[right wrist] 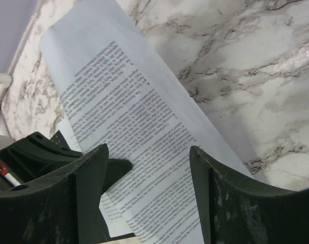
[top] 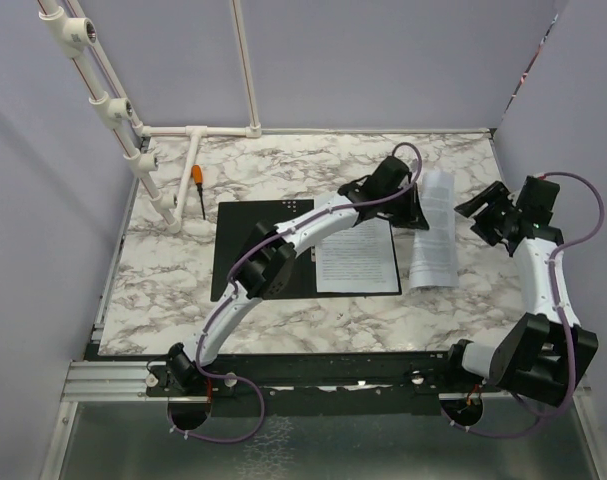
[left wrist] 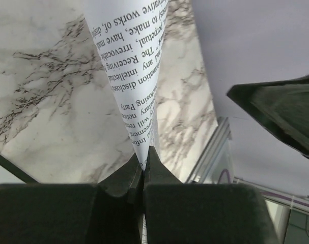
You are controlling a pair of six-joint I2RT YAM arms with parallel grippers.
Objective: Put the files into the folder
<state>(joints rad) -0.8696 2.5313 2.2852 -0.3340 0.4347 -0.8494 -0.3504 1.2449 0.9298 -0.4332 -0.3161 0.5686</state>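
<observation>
Top external — folder [top: 245, 250] holds sheet [top: 355, 258]; left gripper [left wrist: 143, 166] pinches second sheet [left wrist: 129, 76] — right gripper [right wrist: 146, 162] agape.

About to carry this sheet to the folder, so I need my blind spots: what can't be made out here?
Top view: the left arm hides the middle of the folder; only the lower end of the spine clip shows.
Left wrist view: left gripper shut on the held sheet; one page or several, unclear.
Right wrist view: the open right gripper and the frame edge cut off that sheet's near end.
</observation>
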